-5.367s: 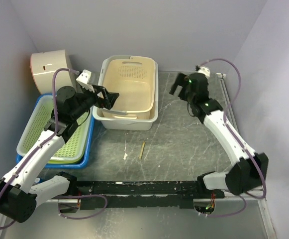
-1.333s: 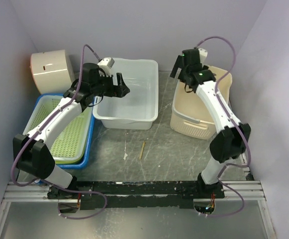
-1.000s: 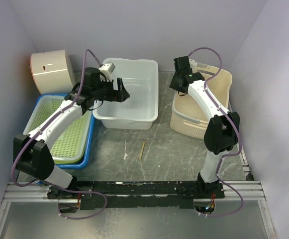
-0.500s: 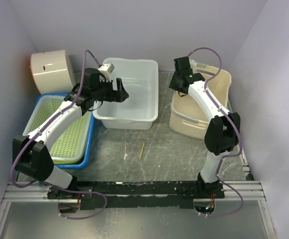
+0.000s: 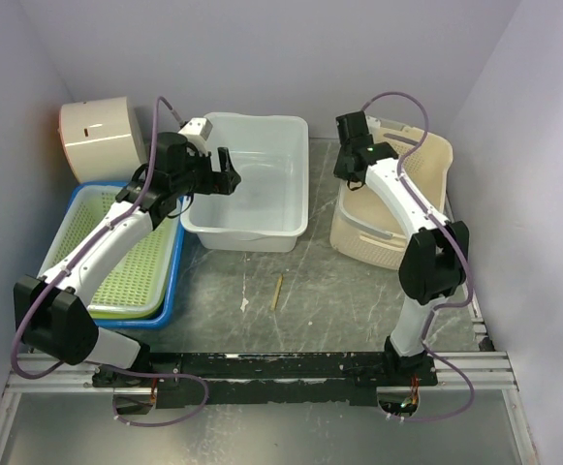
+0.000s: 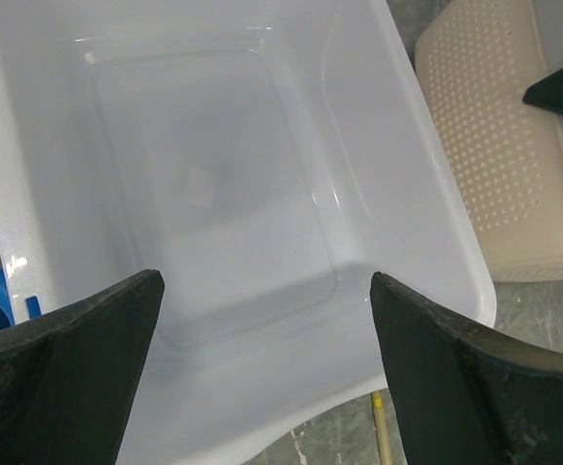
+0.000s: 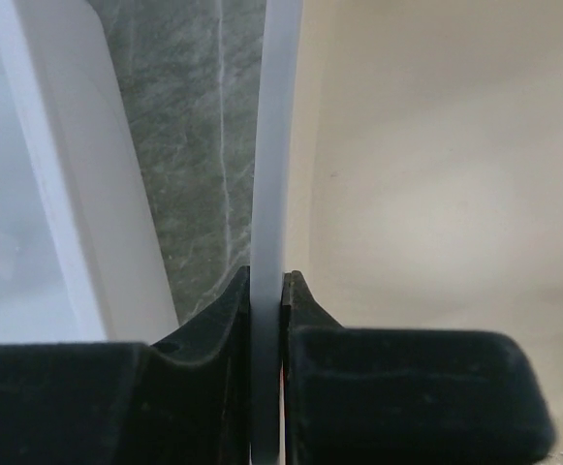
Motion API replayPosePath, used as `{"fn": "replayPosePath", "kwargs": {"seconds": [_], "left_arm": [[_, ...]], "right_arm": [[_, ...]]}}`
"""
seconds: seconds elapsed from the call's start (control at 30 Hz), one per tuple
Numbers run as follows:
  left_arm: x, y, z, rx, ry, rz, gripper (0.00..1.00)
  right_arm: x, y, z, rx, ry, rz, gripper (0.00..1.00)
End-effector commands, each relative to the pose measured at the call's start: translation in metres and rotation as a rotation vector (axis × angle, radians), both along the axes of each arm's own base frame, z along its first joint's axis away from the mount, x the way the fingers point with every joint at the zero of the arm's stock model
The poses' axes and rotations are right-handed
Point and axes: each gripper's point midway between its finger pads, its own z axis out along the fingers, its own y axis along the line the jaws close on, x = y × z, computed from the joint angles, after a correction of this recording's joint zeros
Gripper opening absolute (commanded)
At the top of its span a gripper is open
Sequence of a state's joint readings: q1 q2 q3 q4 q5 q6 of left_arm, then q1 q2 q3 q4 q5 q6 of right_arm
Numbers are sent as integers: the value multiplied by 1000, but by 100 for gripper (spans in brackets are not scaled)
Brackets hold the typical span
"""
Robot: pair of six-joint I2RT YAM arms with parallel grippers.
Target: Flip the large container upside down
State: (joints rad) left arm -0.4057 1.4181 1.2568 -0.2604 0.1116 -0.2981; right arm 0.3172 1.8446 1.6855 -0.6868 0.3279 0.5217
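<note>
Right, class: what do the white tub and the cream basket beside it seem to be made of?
The white tub: probably plastic, smooth, glossy and slightly translucent; light glints on its floor and its corners are rounded. The cream basket: probably plastic too, opaque and duller; its wall is pierced by rows of small moulded holes.

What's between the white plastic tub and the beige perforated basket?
Only a bare strip of grey marbled tabletop, clearest in the right wrist view: white plastic tub on its left, beige perforated basket on its right.
</note>
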Motion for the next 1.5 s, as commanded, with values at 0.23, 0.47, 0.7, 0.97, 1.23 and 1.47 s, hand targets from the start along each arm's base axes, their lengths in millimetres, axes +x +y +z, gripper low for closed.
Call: {"fn": "replayPosePath", "kwargs": {"seconds": [0.23, 0.47, 0.7, 0.97, 1.23, 1.47], "left_arm": [[1, -2, 13, -4, -25, -17, 99], [-7, -23, 21, -72, -13, -123, 98], [-4, -31, 11, -124, 69, -111, 96], [-2, -52, 4, -67, 103, -103, 100], [-9, -87, 30, -162, 65, -220, 99], [-17, -113, 37, -227, 79, -301, 100]], "right_arm": [[1, 8, 183, 376, -437, 289, 0], [-12, -30, 180, 671, -484, 416, 0], [-19, -43, 146, 842, -415, 484, 0], [-9, -80, 77, 978, -291, 332, 2], [1, -107, 41, 881, -213, 194, 18], [9, -135, 21, 825, -184, 86, 24]]}}
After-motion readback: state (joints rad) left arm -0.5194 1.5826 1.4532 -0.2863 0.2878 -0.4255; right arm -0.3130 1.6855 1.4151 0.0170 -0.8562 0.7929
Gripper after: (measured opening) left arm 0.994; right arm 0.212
